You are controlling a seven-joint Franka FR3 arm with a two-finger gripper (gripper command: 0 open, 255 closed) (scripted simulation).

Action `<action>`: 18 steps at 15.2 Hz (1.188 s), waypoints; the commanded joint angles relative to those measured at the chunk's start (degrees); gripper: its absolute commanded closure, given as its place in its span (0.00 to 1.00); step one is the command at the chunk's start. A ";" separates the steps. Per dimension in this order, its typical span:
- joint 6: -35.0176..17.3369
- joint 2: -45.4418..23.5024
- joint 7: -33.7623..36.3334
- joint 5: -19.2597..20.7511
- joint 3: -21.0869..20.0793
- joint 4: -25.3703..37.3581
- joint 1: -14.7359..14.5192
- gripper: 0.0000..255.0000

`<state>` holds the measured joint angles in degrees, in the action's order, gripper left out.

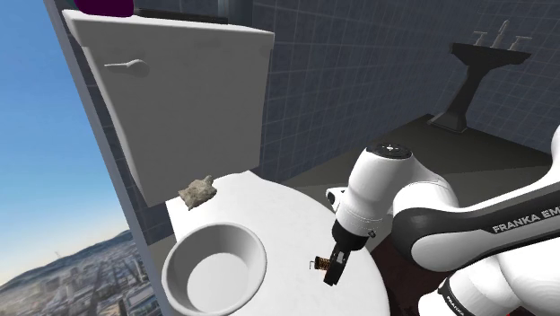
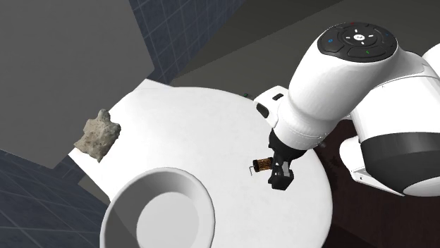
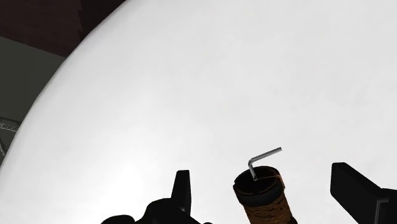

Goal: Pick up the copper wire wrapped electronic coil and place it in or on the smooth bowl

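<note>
"What do we lose at the frame edges?"

"In the wrist view, the coil (image 3: pixel 262 194) is cut off at its end nearest the fingers. The second exterior view crops the bowl (image 2: pixel 121 206) along its lower side."

"And from the shoulder?"

"The end effector (image 1: pixel 330 275) hides part of the coil; we can't make out its windings there."

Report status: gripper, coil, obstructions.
Gripper open, fingers astride coil, not touching. Coil on white surface, outside bowl. Rock lies apart, likely no obstruction.

End effector (image 1: pixel 334 269) stands just beside the coil (image 1: pixel 318 263) near the counter's (image 1: pixel 287 211) stand-side edge; white bowl (image 1: pixel 256 247) occupies the opposite edge.
</note>
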<state>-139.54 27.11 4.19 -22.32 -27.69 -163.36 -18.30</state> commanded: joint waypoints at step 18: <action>6.69 4.74 0.20 0.78 1.49 2.00 -0.18 1.00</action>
<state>-133.99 31.02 4.25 -21.59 -26.38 -161.62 -18.34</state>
